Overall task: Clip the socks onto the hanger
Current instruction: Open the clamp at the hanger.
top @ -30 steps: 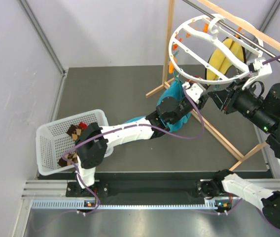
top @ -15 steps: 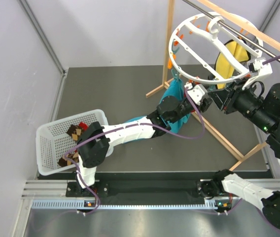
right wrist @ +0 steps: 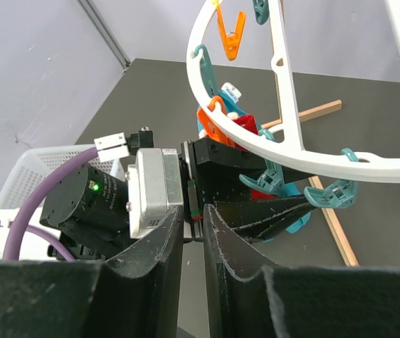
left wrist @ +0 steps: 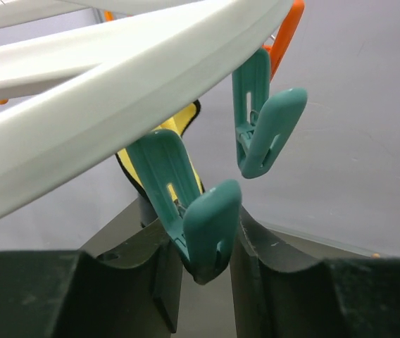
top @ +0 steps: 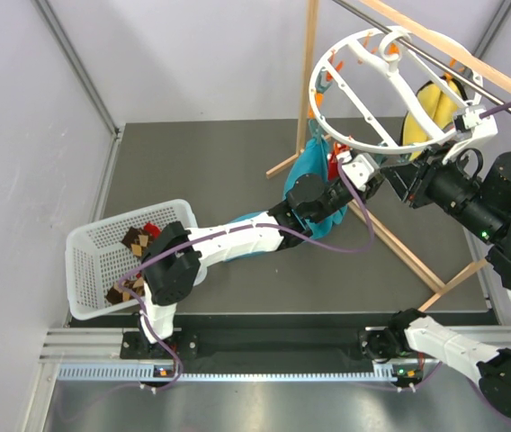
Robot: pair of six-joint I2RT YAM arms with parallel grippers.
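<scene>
- Up on the wooden rail frame point(top: 312, 27), the big white plastic ring hanger point(right wrist: 369, 166) hangs tilted by its hook. Smooth spokes cross it, and small orange and teal clips dot its rim.
- The left gripper point(left wrist: 203, 243) is closing on a glossy teal plastic clip point(left wrist: 200, 218) under the rim. Only its own wrist view shows this, with a second teal clip point(left wrist: 267, 127) and an orange clip point(left wrist: 289, 28) beyond.
- The right gripper point(right wrist: 194, 215) has its rough black fingers drawn nearly together, with nothing seen in the thin slit between them.
- The right wrist and overhead views show a soft bright red sock point(right wrist: 246, 130) bunched under the rim, just behind the left gripper.
- From overhead, brown-and-tan checkered socks point(top: 134, 239) lie in the white mesh basket point(top: 89, 252) far left. A long teal cloth point(top: 308, 171) droops behind the left wrist, and a yellow cloth point(top: 431, 108) hangs beyond the ring.
</scene>
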